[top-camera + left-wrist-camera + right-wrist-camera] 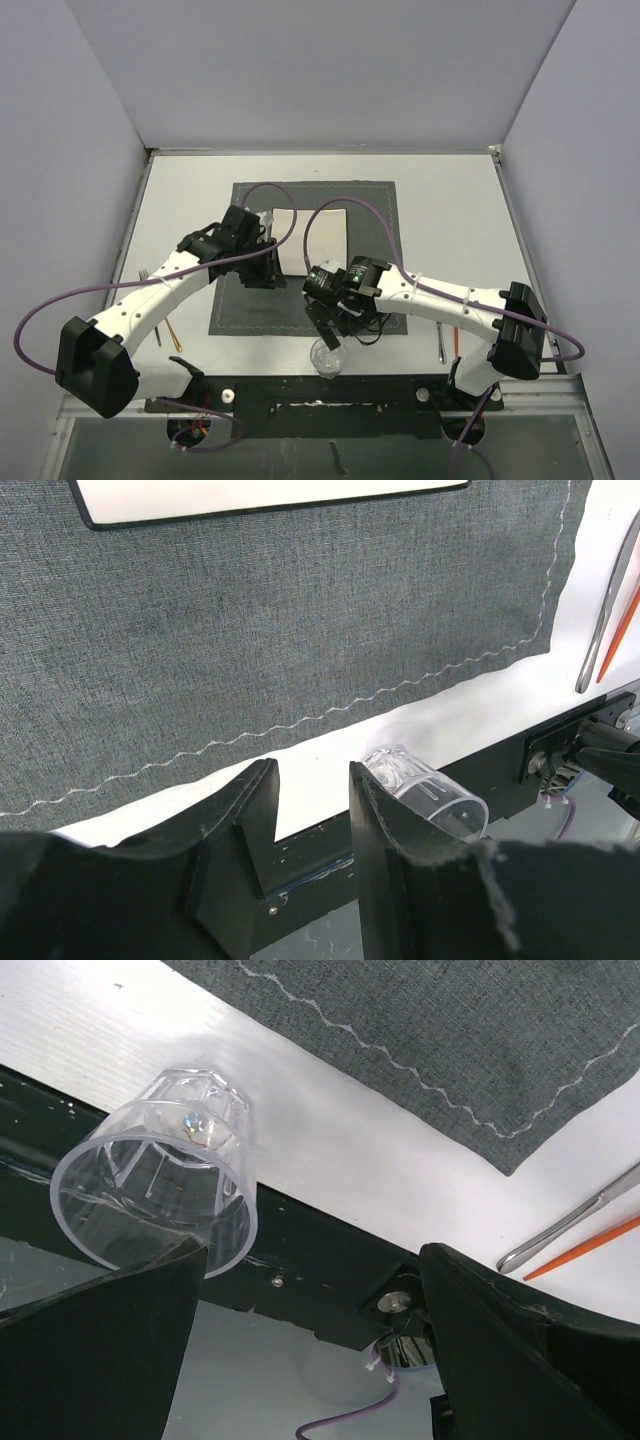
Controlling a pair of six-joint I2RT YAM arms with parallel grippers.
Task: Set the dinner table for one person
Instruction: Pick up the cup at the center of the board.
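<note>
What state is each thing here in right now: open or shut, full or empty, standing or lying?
Placemat: spread flat.
White plate: empty, on the placemat.
Clear cup: seems upright, empty, not held.
Left gripper: jaws slightly parted, empty.
Right gripper: jaws wide open, empty, beside the cup.
Silver utensil: lying on the dinner table, off the placemat.
</note>
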